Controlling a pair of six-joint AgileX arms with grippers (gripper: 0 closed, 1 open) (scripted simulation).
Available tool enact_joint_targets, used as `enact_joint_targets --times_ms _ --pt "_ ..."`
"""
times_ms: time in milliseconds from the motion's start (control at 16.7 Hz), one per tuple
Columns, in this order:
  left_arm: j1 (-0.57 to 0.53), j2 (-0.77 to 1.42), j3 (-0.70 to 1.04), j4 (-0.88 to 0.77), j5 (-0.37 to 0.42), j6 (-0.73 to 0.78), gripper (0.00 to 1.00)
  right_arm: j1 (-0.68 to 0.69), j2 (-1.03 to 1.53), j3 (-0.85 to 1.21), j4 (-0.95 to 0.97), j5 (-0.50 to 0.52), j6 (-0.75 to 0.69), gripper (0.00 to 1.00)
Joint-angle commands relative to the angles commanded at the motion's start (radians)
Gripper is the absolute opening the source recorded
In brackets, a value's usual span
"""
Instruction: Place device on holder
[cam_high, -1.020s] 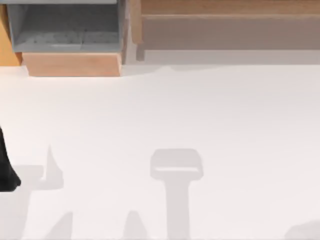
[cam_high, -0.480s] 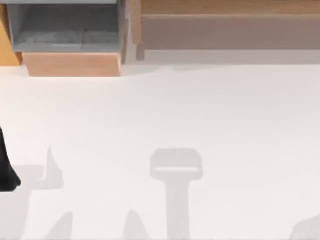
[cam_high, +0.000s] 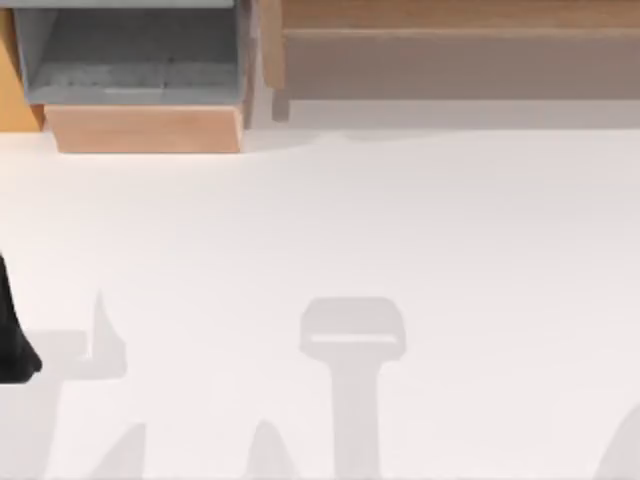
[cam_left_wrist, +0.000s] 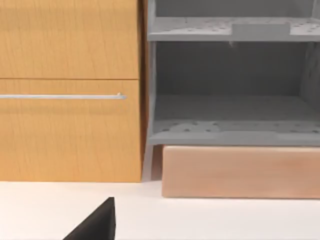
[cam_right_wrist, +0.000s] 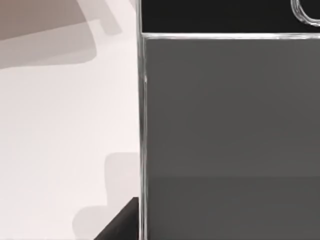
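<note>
The device (cam_right_wrist: 225, 125) is held in the right gripper, close under the right wrist camera, dark grey screen up, black bezel and home button ring at one end, above the white table (cam_high: 400, 220); I cannot tell whether the left arm's fingers are open or closed; since a second ago a shadow at the table's lower right edge is growing; the left arm (cam_high: 12, 340) is staying at the left edge.

Even, bright light falls across my white table (cam_high: 400, 220), with no glare on it. Soft grey shadows lie along its near edge in the top view, the clearest a T-shaped one (cam_high: 352, 345). The grey shelf unit (cam_left_wrist: 230, 100) stays dim inside. In my right wrist view the phone (cam_right_wrist: 230, 130) shows a flat dark screen whose silver edge catches thin highlights. Edges look slightly soft throughout.
</note>
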Motion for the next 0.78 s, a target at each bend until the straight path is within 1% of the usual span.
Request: enact_joint_targets --times_ms 180,780 --pt "0.0 0.0 0.0 0.0 0.0 0.0 1.0 0.0 0.0 0.0 0.0 0.0 0.0 0.0" --pt "0.0 0.0 0.0 0.0 0.0 0.0 1.0 0.0 0.0 0.0 0.0 0.0 0.0 0.75"
